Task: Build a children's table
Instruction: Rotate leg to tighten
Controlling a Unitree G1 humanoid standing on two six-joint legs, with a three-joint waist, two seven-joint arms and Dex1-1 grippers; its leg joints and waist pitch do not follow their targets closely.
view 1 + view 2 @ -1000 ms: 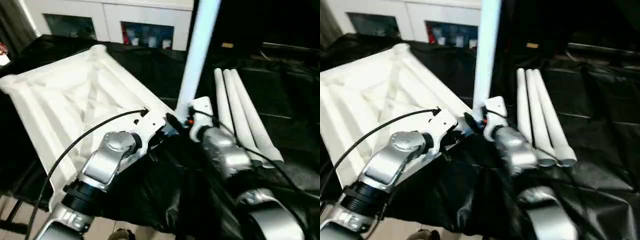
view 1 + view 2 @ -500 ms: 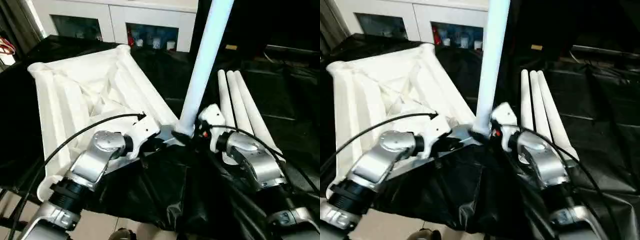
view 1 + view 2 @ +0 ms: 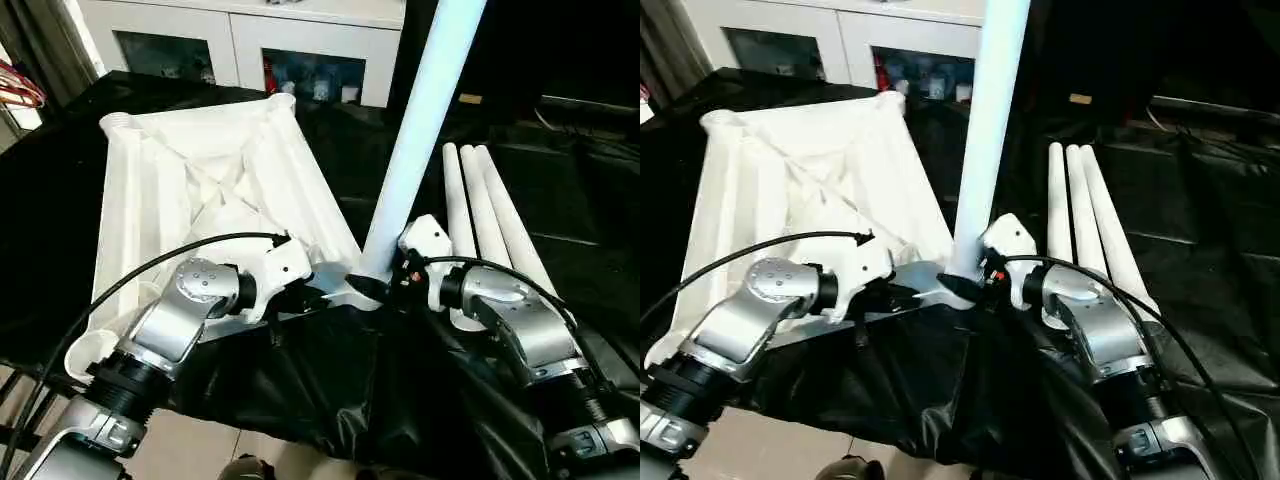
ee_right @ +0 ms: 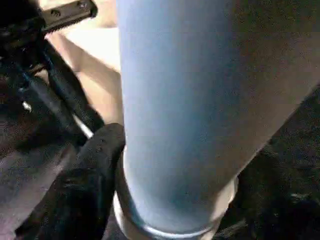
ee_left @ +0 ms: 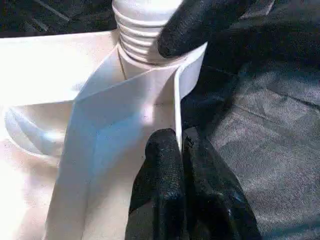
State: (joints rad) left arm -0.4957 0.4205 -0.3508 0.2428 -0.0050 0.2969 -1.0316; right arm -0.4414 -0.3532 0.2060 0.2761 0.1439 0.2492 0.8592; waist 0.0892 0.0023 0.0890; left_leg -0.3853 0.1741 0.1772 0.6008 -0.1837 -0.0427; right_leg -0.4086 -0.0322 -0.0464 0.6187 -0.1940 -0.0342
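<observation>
Head view first. The children's table (image 3: pixel 180 190) lies upside down, ribbed underside up, on the black-covered tabletop (image 3: pixel 590 200). It stretches from the picture's centre out toward ten o'clock. Its near corner sits right at the middle of the scene, between the two silver forearms.

One leg (image 3: pixel 415 140) stands in that near corner, rising toward one o'clock with a slight lean and running out of the picture at the top. In the left wrist view its ridged end (image 5: pixel 140 40) is sitting in the round corner socket (image 5: pixel 145 85).

The left pincer (image 5: pixel 179 142) comes in from eight o'clock and is pinched tight on the thin upright rim of the children's table, just beside that socket. The two black fingers are nearly together, with the white edge between them.

The right pincer (image 3: pixel 392 283) reaches in from four o'clock and sits hard up against the foot of the leg. Whether it is clamped on the leg or standing loose around it, I cannot tell.

At two o'clock, three more legs (image 3: pixel 480 210) lie side by side, touching one another, on the black cover just beyond the right forearm.

At twelve o'clock, behind the tabletop, stands a white cabinet (image 3: pixel 250 30) with glass doors.
</observation>
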